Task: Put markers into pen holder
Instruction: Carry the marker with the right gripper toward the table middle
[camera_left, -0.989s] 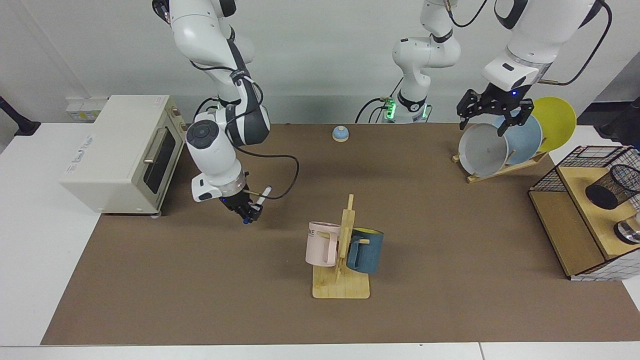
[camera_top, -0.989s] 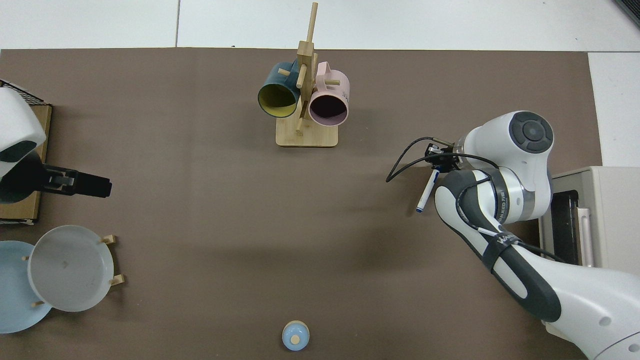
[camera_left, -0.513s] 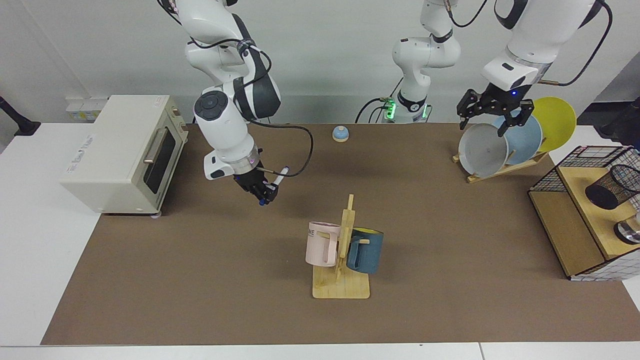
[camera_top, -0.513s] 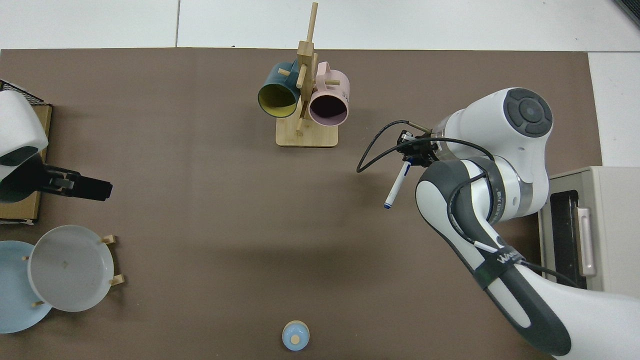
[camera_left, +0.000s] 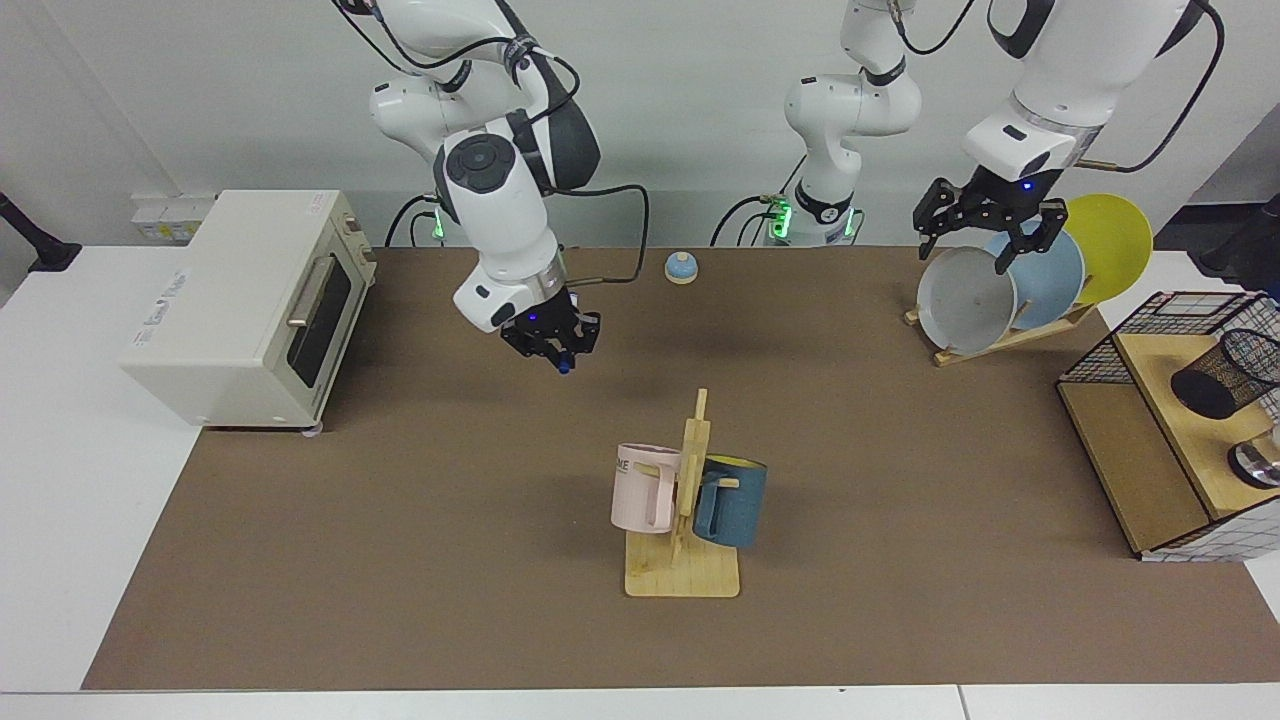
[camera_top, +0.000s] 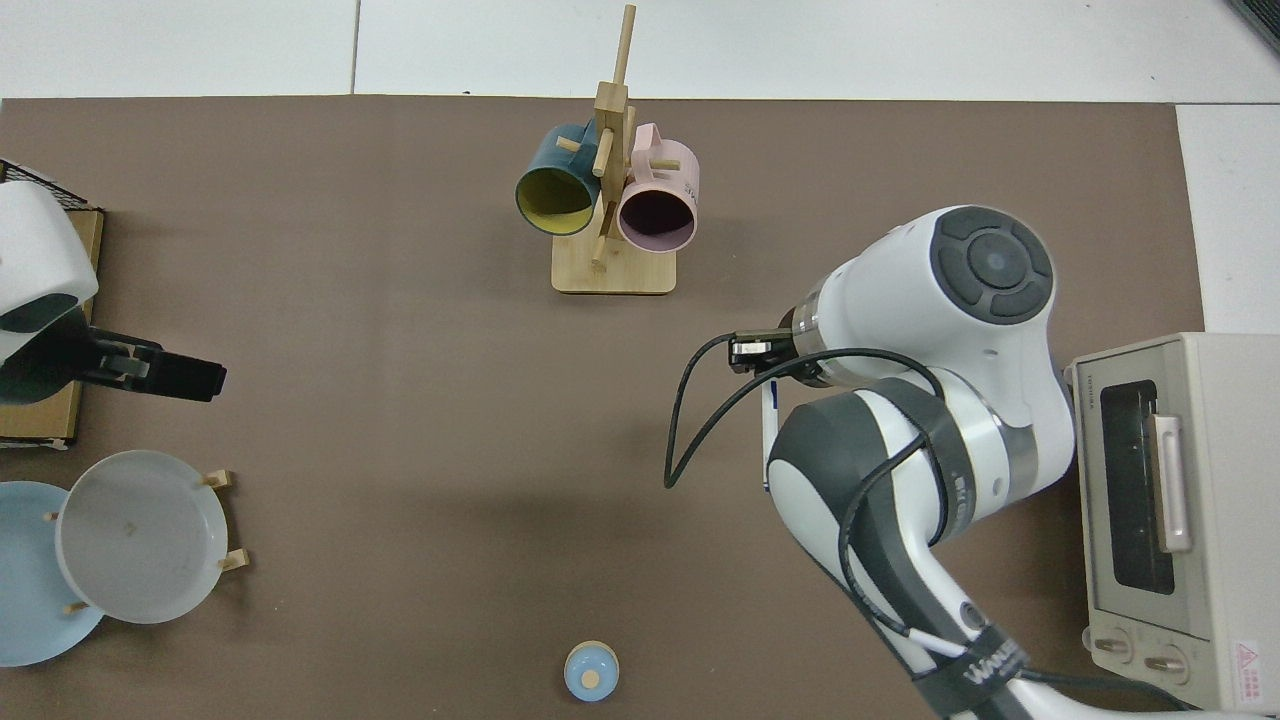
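A brown table (camera_left: 400, 560) bears a toaster oven (camera_left: 240, 305), mug rack (camera_left: 683, 570), plate rack (camera_left: 1000, 335) and shelf (camera_left: 1140, 470).

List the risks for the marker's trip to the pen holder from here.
1. The right hand holds the marker with only its blue tip showing; it might slip.
2. The mug rack stands along the way.
3. The pen holder lies tilted, a poor target, and the left hand waits nearby.

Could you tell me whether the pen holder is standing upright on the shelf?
No, the pen holder lies tipped on its side on the wooden shelf.
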